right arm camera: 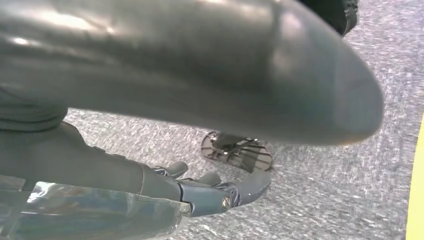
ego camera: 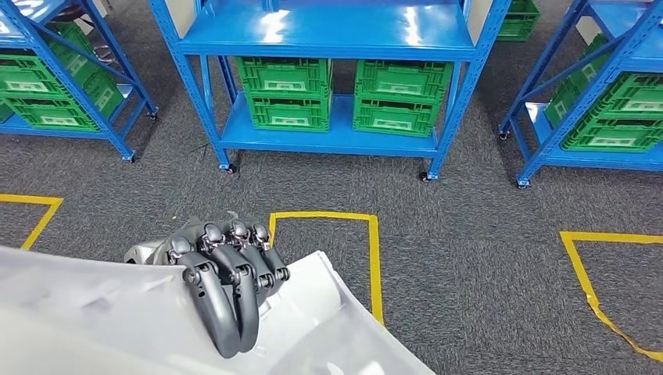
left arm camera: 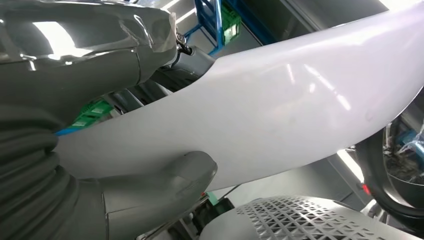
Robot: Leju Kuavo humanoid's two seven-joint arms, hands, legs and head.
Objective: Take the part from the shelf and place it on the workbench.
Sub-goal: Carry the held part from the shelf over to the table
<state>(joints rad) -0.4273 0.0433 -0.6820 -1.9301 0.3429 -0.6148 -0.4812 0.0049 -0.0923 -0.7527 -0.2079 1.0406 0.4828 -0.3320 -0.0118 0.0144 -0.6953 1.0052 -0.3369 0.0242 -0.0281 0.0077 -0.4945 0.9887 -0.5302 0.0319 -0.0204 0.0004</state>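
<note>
- My left hand [ego camera: 227,273] sat at 7 o'clock in the head view, dark fingers [ego camera: 234,301] curled over the edge of the white part [ego camera: 102,320], grasping it.
- My right hand [right arm camera: 200,192] hung over grey carpet [ego camera: 469,234], fingers loosely apart, holding nothing.
- The blue shelf [ego camera: 328,35] stood at 12 o'clock, open carpet between us.

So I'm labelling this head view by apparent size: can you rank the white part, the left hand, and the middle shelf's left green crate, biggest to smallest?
1. The white part: largest, though nearest the camera.
2 and 3. The left hand looks bigger than the left green crate; the crate is much farther away and comes last.
</note>
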